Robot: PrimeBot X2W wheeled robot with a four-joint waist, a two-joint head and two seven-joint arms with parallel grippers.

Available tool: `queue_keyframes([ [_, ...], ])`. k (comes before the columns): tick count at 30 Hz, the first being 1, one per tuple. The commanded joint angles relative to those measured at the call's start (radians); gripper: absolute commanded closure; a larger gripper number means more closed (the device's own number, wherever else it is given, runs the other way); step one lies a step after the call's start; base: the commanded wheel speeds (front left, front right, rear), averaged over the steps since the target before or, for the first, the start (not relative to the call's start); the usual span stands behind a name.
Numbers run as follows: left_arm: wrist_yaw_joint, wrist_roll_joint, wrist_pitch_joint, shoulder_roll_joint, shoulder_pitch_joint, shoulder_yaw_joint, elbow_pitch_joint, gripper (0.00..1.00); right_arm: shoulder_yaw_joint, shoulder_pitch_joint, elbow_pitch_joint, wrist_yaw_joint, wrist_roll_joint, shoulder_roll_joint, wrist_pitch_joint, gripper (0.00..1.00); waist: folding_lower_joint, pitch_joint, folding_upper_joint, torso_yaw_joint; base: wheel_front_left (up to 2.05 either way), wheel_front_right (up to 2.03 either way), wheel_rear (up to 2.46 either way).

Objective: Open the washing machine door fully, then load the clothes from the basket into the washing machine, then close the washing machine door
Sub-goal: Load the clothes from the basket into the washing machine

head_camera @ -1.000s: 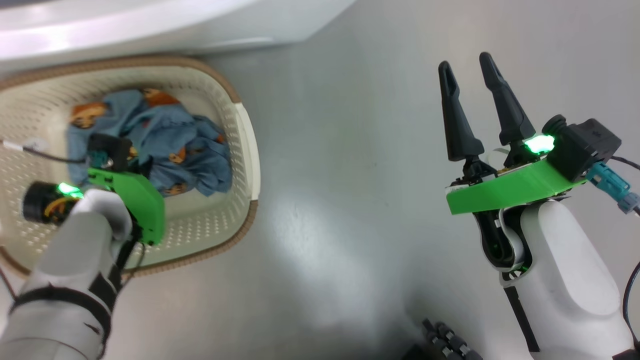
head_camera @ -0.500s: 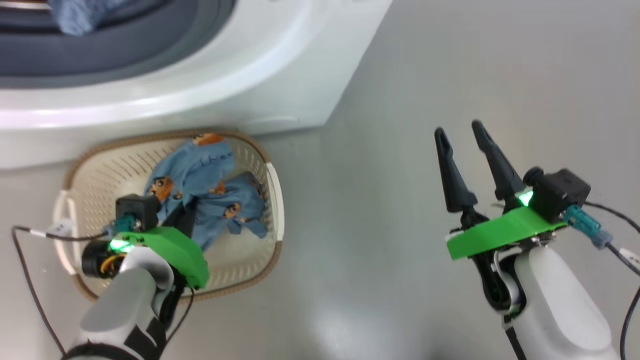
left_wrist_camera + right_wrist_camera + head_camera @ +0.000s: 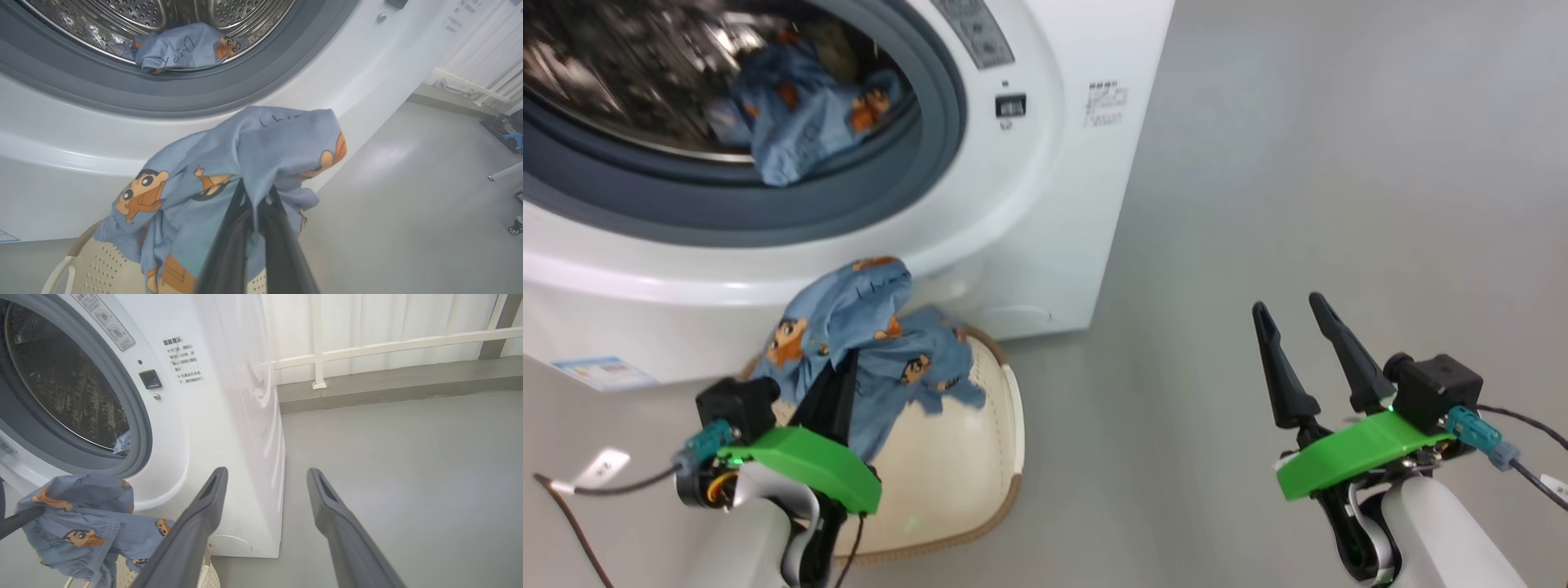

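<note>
The washing machine (image 3: 1054, 180) fills the head view from 9 to 12 o'clock. Its round mouth is open, with a grey seal (image 3: 931, 163) around the steel drum (image 3: 155, 12). A blue label (image 3: 600, 371) sits on its front at 9 o'clock. Grey floor (image 3: 1298, 163) runs from 1 to 5 o'clock, and the right wrist view shows a white railing (image 3: 367, 345) beyond it at 1 o'clock. The basket (image 3: 1005, 425) sits at 7 o'clock, just beside the machine's front.

The machine's white lower front and the seal's lip lie between the drum and the clothes (image 3: 874, 327). This blue garment printed with orange-brown cartoon faces is bunched over the left gripper (image 3: 255, 196), which is clamped on it above the basket. A second garment (image 3: 800, 122) lies in the drum at 11 o'clock. The right gripper (image 3: 1290, 304), at 4 o'clock, has its fingers apart and empty.
</note>
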Motion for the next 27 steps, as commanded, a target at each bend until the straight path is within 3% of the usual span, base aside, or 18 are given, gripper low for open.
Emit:
queue_keyframes([
  [1,0.008,0.026,-0.011,0.014,0.024,0.047,-0.056,1.0,0.019,0.021,-0.017,0.008,0.013,-0.011,-0.008,0.0,0.0,-0.106,-0.0001,0.029,0.0,0.0,0.0],
  [14,0.054,0.095,-0.011,-0.019,0.199,0.132,-0.365,1.0,0.009,0.091,-0.012,0.008,0.03,-0.032,-0.008,0.0,0.0,-0.206,-0.0001,0.054,0.0,0.0,0.0],
  [27,0.087,0.092,-0.011,-0.021,0.258,0.166,-0.447,1.0,0.005,0.092,-0.033,0.008,0.029,-0.059,-0.008,0.0,0.0,-0.209,-0.0001,0.065,0.0,0.0,0.0],
])
